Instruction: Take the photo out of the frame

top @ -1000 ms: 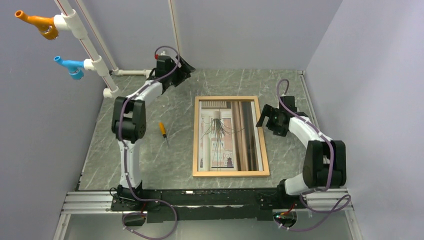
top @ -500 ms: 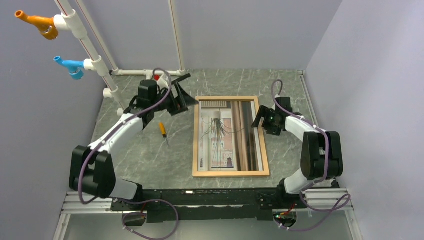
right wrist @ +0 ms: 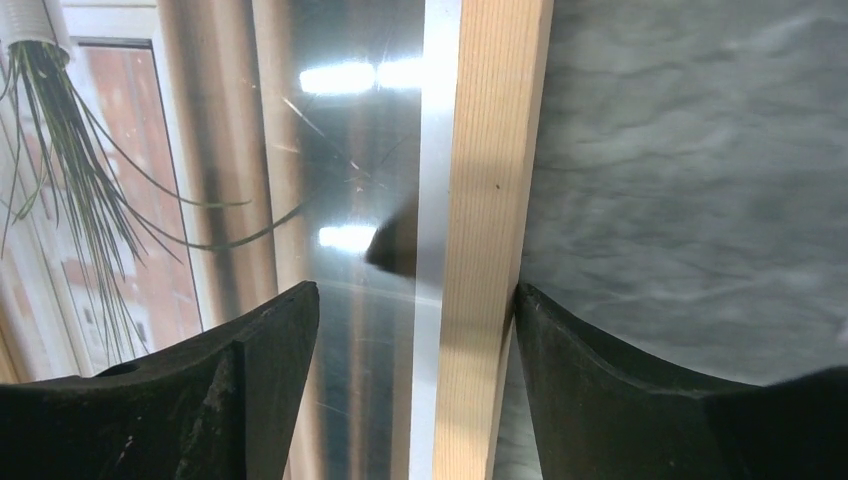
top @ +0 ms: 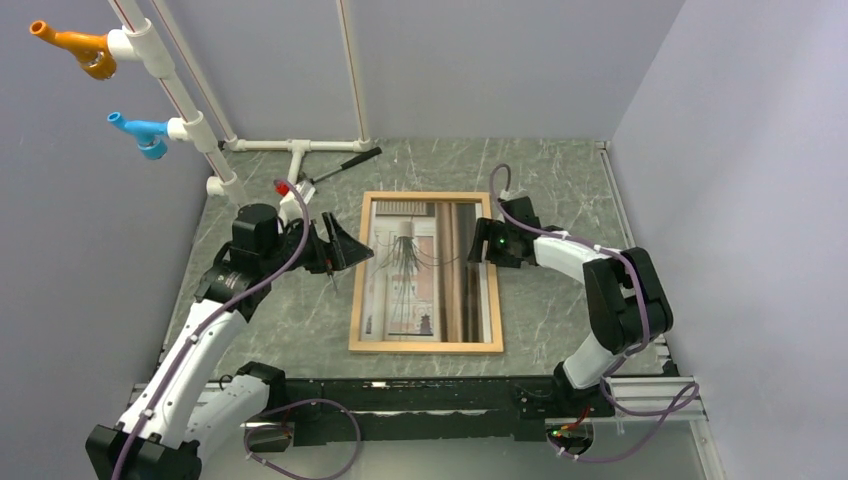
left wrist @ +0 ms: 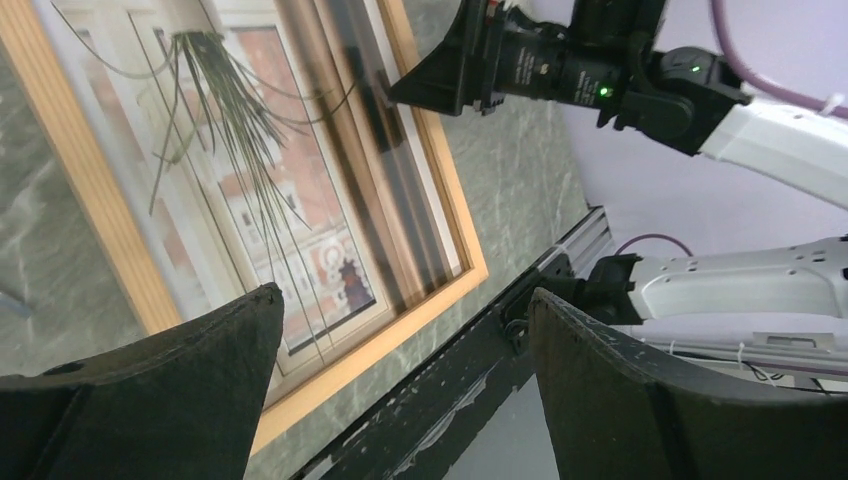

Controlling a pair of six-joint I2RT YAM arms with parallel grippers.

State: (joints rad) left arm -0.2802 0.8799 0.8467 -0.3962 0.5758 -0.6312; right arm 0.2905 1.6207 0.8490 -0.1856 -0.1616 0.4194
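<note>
Light-wood frame (top: 425,347), glossy striped photo (top: 410,280) inside | left gripper (left wrist: 402,293) agape | right gripper (right wrist: 415,288) unclamped, astride frame side

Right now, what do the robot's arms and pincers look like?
The left arm and right arm have white links, black joints and a purple cable each. The left pincer and right pincer are black with broad wedge-shaped fingers; a green light glows by the right one.
</note>
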